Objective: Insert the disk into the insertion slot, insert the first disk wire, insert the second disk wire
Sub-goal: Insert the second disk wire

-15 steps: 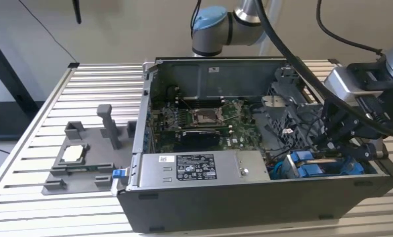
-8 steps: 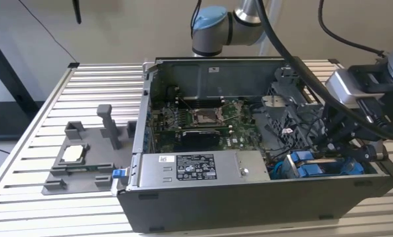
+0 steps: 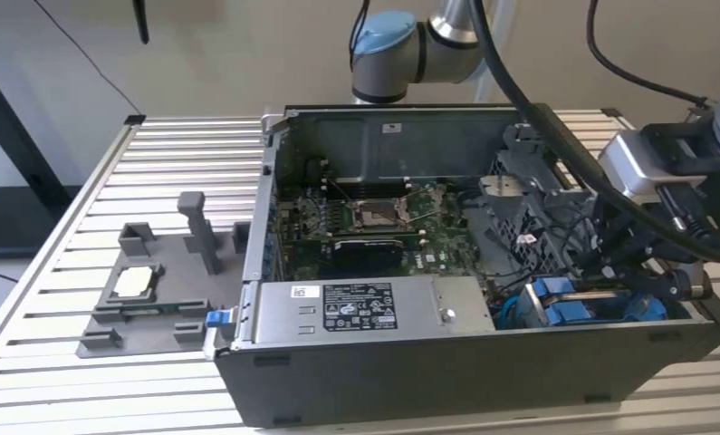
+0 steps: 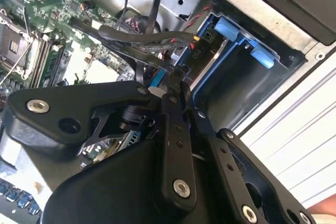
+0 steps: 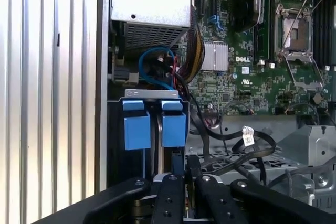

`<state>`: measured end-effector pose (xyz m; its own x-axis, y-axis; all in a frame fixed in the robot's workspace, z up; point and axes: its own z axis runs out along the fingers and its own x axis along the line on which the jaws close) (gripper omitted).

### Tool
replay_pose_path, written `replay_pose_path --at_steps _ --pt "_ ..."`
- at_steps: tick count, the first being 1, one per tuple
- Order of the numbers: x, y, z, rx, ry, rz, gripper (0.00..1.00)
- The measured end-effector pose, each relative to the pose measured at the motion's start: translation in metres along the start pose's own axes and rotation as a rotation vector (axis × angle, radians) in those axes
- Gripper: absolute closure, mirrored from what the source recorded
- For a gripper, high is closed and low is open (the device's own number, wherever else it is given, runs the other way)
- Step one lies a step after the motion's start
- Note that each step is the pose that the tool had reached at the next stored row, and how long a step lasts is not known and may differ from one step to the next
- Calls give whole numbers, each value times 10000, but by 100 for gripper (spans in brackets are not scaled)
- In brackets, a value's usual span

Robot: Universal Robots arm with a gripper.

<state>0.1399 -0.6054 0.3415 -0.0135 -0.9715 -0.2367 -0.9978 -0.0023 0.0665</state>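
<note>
Gripper (image 4: 176,77), fingers nearly closed on a black cable (image 4: 142,43), hangs inside the open computer case (image 3: 456,362) beside the blue-clipped drive cage (image 5: 155,124).

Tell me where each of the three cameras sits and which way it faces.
Exterior view: off the arm, looking down into the open computer case; arm behind it, wrist at the view's right.
Second wrist view: on the wrist, looking past the gripper at cables and the blue slot.
First wrist view: on the wrist, facing the slot and motherboard; gripper in the foreground.
Shared: all three views show the blue clips.
</note>
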Motion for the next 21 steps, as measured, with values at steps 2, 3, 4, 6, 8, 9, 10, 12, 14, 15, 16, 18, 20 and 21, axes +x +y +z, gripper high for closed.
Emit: replay_pose_path --at_steps 2,3,4,6,8,9,10,12,14,15,16,18,20,21 --pt "3 -4 6 4 -23 28 84" --pt "4 -6 9 7 -35 44 84" --pt "5 -8 12 11 -43 62 84" --pt "8 -11 19 18 -61 97 84" --pt "11 -13 30 24 -74 138 84" --pt "13 -14 36 28 -75 160 84" --pt "14 -15 42 32 -79 183 84" --pt "21 -17 51 30 -83 225 84" --pt "29 -18 60 24 -84 267 84" --pt "30 -18 63 26 -83 281 84" --pt "30 -19 64 28 -82 290 84" --pt "32 -19 67 31 -87 294 83" --pt "32 -19 67 23 -87 298 77" --pt "32 -18 64 13 -88 302 70"
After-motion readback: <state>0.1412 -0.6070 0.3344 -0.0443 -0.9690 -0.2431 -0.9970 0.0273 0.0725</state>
